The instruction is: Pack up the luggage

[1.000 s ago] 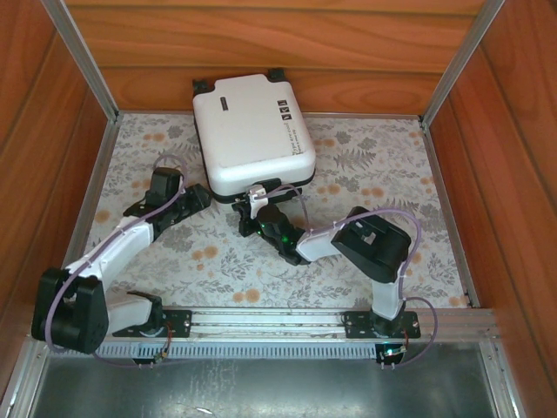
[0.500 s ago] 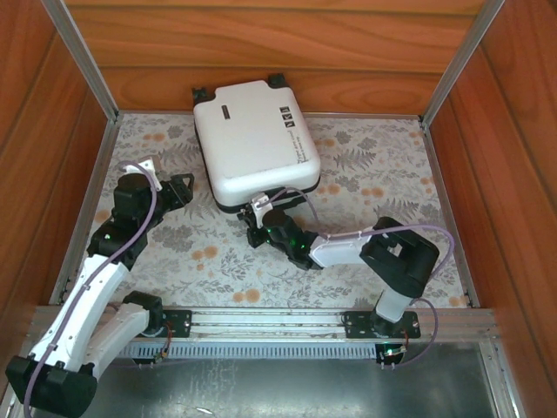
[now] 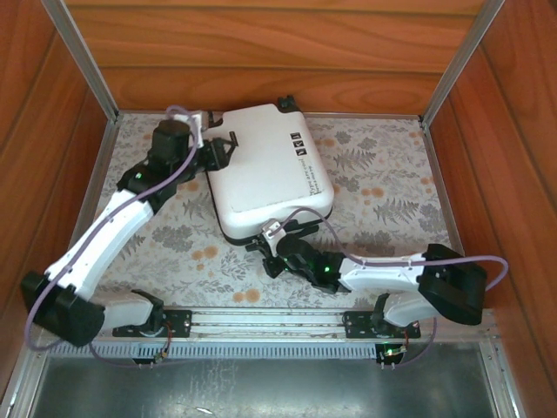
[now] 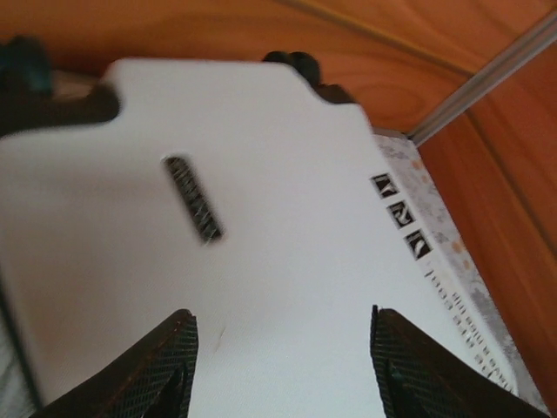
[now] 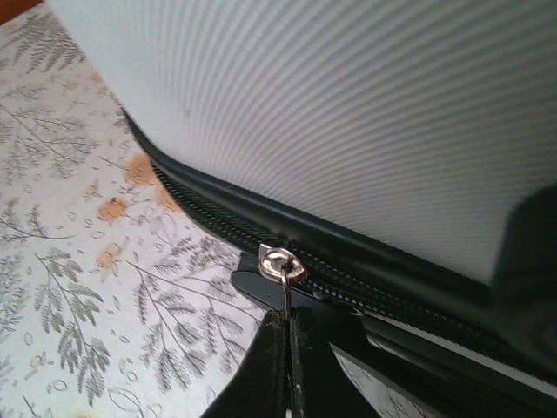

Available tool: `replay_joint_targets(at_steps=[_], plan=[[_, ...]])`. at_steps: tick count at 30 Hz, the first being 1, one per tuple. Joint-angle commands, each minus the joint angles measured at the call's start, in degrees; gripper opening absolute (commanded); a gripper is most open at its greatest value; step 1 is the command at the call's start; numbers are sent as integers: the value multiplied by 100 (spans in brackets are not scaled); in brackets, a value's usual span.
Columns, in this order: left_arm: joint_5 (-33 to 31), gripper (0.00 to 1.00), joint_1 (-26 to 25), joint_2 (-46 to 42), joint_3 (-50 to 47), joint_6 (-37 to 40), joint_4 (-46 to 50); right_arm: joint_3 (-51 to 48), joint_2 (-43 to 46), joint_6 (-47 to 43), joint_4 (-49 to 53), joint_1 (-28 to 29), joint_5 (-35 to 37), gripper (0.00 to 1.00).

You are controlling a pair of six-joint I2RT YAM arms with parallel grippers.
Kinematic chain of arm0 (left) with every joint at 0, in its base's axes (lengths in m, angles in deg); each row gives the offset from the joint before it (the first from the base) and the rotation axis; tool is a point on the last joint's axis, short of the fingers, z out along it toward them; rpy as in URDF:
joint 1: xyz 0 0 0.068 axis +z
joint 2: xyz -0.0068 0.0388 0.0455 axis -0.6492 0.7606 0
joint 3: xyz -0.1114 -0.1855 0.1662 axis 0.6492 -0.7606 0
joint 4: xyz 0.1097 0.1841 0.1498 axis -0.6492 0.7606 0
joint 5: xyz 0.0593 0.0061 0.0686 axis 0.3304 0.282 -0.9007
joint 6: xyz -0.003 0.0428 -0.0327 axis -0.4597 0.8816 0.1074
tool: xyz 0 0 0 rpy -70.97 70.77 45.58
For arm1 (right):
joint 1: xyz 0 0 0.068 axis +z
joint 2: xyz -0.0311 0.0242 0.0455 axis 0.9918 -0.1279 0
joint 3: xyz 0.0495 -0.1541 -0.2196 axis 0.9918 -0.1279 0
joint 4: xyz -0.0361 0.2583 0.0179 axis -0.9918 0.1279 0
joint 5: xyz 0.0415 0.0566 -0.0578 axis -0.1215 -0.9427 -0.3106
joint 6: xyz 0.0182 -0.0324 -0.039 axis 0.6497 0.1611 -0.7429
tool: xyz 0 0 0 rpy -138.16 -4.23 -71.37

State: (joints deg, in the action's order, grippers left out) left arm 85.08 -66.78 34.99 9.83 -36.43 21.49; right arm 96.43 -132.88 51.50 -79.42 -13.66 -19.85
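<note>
Where the right gripper (image 5: 287, 324) meets the near edge of the small white hard-shell suitcase (image 3: 265, 170), its fingers are clenched on the silver metal zipper pull (image 5: 280, 261). The thin tab could slip free if tugged off the zipper line, and the suitcase could skid on the floral-print table (image 3: 392, 200). Over the suitcase's far-left corner, the left gripper (image 3: 218, 150) is spread, grasping nothing. The shell lies closed, so its contents are hidden.
</note>
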Motion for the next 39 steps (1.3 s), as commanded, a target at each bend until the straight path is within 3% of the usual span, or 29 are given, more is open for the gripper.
replay_joint_targets(at_steps=[1,6,9,13,21,27,35,39], plan=[[477,54,-139,738,626,389,31,-165,484,349,604,-26,874,0],[912,49,-257,1900,1205,631,31,-428,1252,661,1131,-31,1498,0],[1012,23,-270,2407,1277,407,51,-530,1658,1001,1542,-35,1844,0],[763,0,-266,2868,1198,30,294,-605,2090,1539,2125,-35,2212,0],[236,0,-279,3387,687,109,417,-465,2929,3069,3866,-35,3103,0],[16,0,-270,3552,284,281,417,-438,3523,3599,4637,-199,3269,0],[-161,0,-270,3711,3,482,322,-448,3654,3012,4657,-1173,1990,0],[-179,0,-268,3756,-83,536,221,-536,3546,2628,4463,-1441,1762,0]])
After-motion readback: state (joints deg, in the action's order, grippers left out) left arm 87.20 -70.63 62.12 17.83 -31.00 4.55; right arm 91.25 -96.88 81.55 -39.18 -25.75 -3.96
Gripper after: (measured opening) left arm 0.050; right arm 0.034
